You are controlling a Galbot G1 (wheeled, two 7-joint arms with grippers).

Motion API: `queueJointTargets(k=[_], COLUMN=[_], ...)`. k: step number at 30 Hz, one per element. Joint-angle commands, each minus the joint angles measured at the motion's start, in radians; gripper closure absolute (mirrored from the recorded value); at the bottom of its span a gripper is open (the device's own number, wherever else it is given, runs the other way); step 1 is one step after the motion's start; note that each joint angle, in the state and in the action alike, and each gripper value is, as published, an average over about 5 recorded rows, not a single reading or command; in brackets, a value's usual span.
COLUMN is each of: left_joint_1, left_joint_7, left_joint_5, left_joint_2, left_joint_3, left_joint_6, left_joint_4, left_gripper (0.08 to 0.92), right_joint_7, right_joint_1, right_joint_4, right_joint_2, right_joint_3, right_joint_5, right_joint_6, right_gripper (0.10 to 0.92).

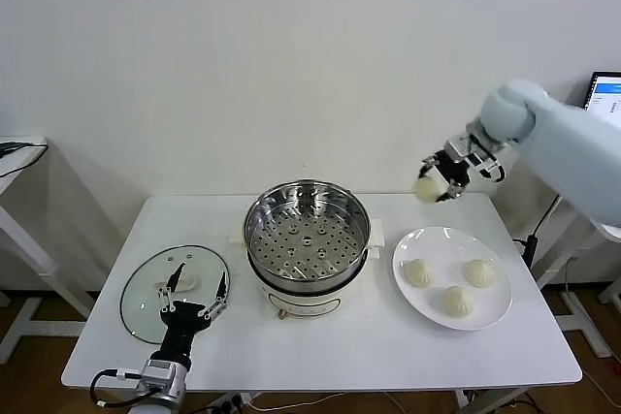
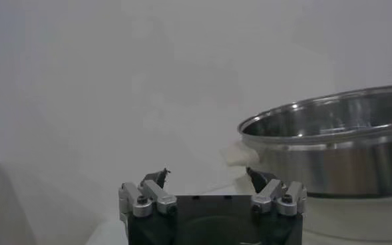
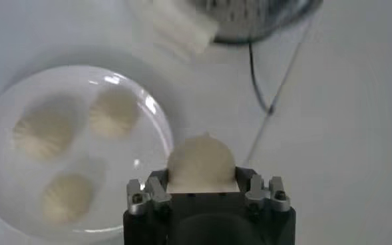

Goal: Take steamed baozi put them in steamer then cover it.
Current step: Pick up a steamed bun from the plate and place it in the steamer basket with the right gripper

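My right gripper is shut on one steamed baozi, a cream-white bun, held in the air above the table's back right, beyond the white plate. Three more baozi lie on that plate. The steamer, a shiny steel pot with a perforated tray, stands uncovered at the table's middle. The cover, a glass lid with a white handle, lies flat at the left. My left gripper hovers open over the lid, nothing between its fingers.
The white table ends close in front of the plate and lid. A monitor stands at the far right and another table's corner at the far left. A black cable runs from the steamer's base.
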Motion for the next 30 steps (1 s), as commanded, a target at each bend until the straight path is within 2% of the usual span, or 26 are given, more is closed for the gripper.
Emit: queueJointTargets(k=[1, 8, 15, 30], left_joint_1=[0.002, -0.002, -0.004, 0.005], left_joint_7=[0.003, 0.006, 0.008, 0.02], left_joint_5=[-0.002, -0.005, -0.011, -0.037], left_joint_2=[0.007, 0.01, 0.012, 0.026], left_joint_3=[-0.011, -0.017, -0.029, -0.071], left_joint_6=[-0.005, -0.005, -0.004, -0.008], left_joint_4=[-0.001, 0.002, 0.003, 0.01], left_gripper=[0.177, 0.177, 0.177, 0.177], right_joint_7=[0.035, 0.078, 0.1, 0.146], right_joint_1=[0.211, 0.173, 0.099, -0.103], right_joint_4=[0.194, 0.144, -0.023, -0.388], right_joint_2=[0.125, 0.288, 0.446, 0.593], right_joint_3=[-0.227, -0.222, -0.189, -0.071], right_joint_5=[0.006, -0.066, -0.148, -0.319], right_joint_6=[0.229, 0.292, 0.391, 0.453], right_gripper=[0.338, 0.338, 0.338, 0.338])
